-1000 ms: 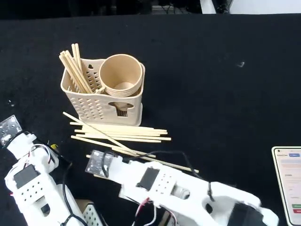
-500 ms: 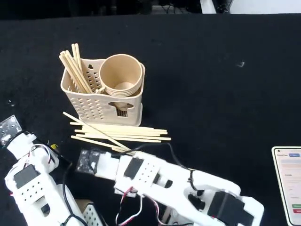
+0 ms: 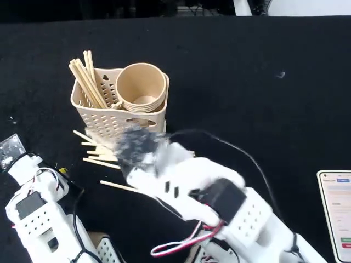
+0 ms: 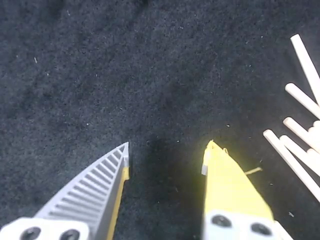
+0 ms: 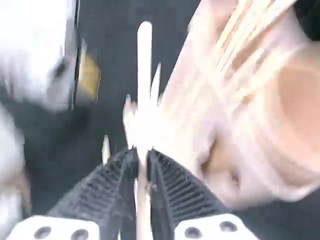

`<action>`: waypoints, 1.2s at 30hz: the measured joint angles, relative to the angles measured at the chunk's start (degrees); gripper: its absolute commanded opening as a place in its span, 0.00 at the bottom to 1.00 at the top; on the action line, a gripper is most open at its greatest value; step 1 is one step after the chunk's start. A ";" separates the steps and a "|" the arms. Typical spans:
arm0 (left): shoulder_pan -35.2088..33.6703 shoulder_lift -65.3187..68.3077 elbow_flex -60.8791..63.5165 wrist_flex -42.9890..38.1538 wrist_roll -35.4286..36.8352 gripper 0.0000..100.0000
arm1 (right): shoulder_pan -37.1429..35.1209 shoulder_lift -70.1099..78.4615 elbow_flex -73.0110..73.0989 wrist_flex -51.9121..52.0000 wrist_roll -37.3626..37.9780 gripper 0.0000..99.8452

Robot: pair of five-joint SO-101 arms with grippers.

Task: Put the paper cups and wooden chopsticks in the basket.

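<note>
Right gripper (image 5: pixel 142 161) beside the basket (image 3: pixel 109 121).
Its fingers pinch a wooden chopstick (image 5: pixel 144 55); the left gripper (image 4: pixel 167 152) has its fingers spread above the table (image 4: pixel 75 60).

Basket, paper cups and wooden chopsticks on the black bench.
The cream perforated basket (image 3: pixel 118 120) stands upright on the bench (image 3: pixel 247 82). Nested tan paper cups (image 3: pixel 141 87) sit mouth-up in one compartment, and a bundle of wooden chopsticks (image 3: pixel 86 76) leans out of the other. Loose chopsticks (image 3: pixel 93 160) lie flat just in front of the basket, with a single chopstick (image 3: pixel 118 186) apart from them. A held chopstick (image 5: pixel 144 60) is clamped in the right pincer (image 5: pixel 142 156) beside the basket.
</note>
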 measured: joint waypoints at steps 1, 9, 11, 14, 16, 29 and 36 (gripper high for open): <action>0.00 0.00 0.00 0.00 0.00 0.24 | 0.00 -0.53 0.00 -4.22 -1.58 0.01; 0.00 0.00 0.00 0.00 0.00 0.24 | 0.00 4.92 2.37 -45.36 -6.24 0.01; 0.00 0.00 0.00 0.00 0.00 0.24 | 0.00 8.79 2.37 -54.15 -6.24 0.01; 0.00 0.00 0.00 0.00 0.00 0.24 | 0.09 15.65 1.32 -61.63 -6.24 0.01; 0.00 0.00 0.00 0.00 0.00 0.24 | 0.97 20.40 -1.23 -63.03 -6.15 0.01; 0.00 0.00 0.00 0.00 0.00 0.24 | 7.30 36.84 -14.42 -64.00 -6.24 0.01; 0.00 0.00 0.00 0.00 0.00 0.24 | 7.30 37.80 -11.87 -57.93 -6.24 0.20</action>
